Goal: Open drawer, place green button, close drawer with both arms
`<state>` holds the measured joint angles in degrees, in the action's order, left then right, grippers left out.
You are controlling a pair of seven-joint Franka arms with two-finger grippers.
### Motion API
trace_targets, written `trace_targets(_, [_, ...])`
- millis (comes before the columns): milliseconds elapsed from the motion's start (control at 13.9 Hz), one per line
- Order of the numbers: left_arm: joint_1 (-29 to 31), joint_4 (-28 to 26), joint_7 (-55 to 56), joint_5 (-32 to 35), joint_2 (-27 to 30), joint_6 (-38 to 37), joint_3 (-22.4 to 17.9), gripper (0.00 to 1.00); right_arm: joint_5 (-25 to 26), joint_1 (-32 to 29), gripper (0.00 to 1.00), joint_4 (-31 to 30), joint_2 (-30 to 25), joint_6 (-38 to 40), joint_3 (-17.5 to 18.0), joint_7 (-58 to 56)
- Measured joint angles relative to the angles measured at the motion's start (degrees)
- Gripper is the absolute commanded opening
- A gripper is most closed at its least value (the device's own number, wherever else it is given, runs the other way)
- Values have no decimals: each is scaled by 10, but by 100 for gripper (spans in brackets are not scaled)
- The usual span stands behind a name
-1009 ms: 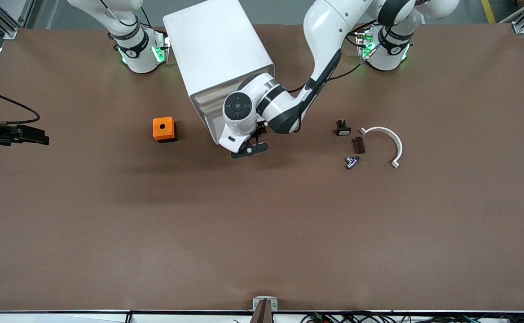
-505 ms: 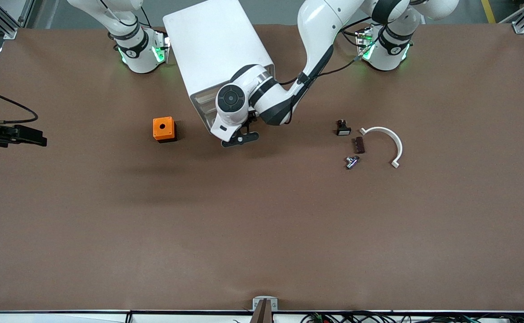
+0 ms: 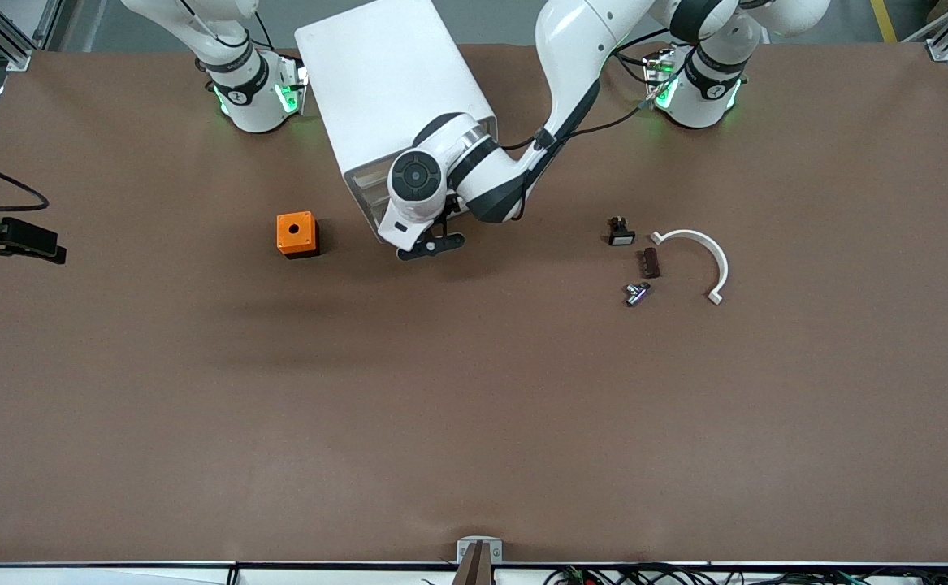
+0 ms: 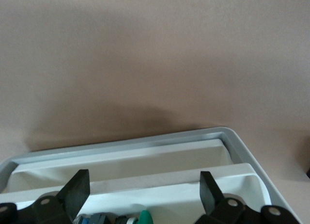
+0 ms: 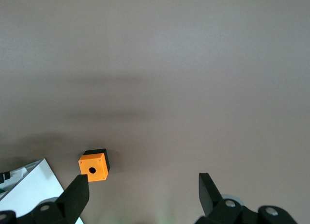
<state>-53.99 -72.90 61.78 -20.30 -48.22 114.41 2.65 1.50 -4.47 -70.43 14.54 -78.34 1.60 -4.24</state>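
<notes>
Green button (image 4: 145, 217) sits in the pulled-out drawer (image 4: 193, 136), right under the left tool (image 4: 140, 185), which is released and holding nothing; I'd push the front squarely and slowly so the cabinet (image 3: 392, 81) doesn't skid; right tool (image 5: 140, 190) waits, also released, over the surface (image 3: 474, 422) at its own end.

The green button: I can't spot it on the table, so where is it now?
In the left wrist view, the green button lies inside the open drawer of the cabinet, directly beneath the open left claw.
</notes>
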Motion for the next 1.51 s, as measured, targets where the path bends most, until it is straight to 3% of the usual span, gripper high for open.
trace_targets(361, [-1, -7, 0, -39, 0, 0, 0, 100, 0, -1, 100, -1, -42, 12, -1, 0])
trace_targets(1009, [3, -2, 0, -39, 2, 4, -2, 100, 0, -1, 100, -82, -110, -7, -2, 0])
trace_targets(1298, [37, 9, 0, -38, 26, 6, -8, 100, 0, -1, 100, -166, -173, -46, -2, 1])
trace_targets(1514, [83, 10, 0, -36, 68, 5, -9, 100, 0, -1, 100, -180, -191, -45, -4, 3])
